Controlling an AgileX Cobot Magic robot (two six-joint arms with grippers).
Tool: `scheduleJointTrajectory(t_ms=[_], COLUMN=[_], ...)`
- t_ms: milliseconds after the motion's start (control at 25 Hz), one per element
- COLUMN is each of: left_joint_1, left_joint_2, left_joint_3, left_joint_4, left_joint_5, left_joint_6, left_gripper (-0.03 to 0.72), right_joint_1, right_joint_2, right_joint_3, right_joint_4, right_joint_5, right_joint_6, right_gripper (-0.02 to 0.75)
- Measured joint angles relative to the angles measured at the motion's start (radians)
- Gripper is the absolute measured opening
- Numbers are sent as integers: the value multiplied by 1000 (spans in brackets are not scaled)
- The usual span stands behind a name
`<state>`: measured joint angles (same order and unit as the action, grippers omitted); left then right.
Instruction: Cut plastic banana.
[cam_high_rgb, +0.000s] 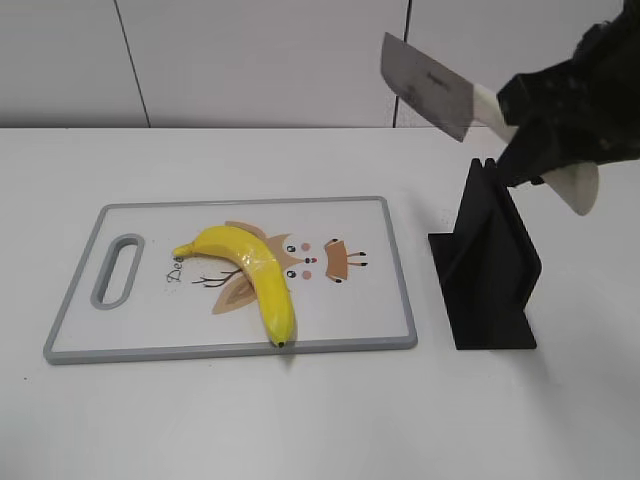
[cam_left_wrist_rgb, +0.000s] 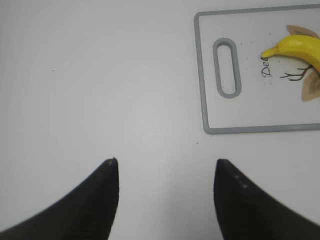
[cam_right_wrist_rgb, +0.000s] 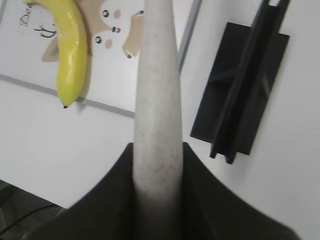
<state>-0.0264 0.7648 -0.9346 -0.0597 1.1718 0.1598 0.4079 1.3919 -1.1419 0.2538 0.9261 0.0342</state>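
Observation:
A yellow plastic banana (cam_high_rgb: 250, 272) lies on a white cutting board (cam_high_rgb: 380, 330) with a grey rim. It also shows in the left wrist view (cam_left_wrist_rgb: 300, 47) and the right wrist view (cam_right_wrist_rgb: 70, 55). My right gripper (cam_high_rgb: 530, 135) is shut on the white handle (cam_right_wrist_rgb: 157, 110) of a knife and holds it in the air above the black knife stand (cam_high_rgb: 490, 270). The grey blade (cam_high_rgb: 425, 85) points up and to the left. My left gripper (cam_left_wrist_rgb: 165, 170) is open and empty over bare table, left of the board (cam_left_wrist_rgb: 250, 129).
The black knife stand (cam_right_wrist_rgb: 240, 95) sits on the white table right of the board. The board has a handle slot (cam_high_rgb: 118, 270) at its left end and a cartoon print under the banana. A white wall runs behind the table.

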Motion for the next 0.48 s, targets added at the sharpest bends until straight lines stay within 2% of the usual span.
scheduleJointTrajectory(t_ms=[280, 480], left_joint_1=[0, 0], left_joint_2=[-328, -537], left_joint_3=[253, 337], left_joint_4=[50, 49], left_joint_5=[-52, -23], left_joint_6=[1, 0], left_gripper=[556, 556], right_joint_1=[0, 0], right_joint_2=[-98, -147], right_joint_3=[62, 91], right_joint_4=[-103, -114], right_joint_5=[-7, -5], right_joint_6=[98, 134], right_gripper=[169, 169])
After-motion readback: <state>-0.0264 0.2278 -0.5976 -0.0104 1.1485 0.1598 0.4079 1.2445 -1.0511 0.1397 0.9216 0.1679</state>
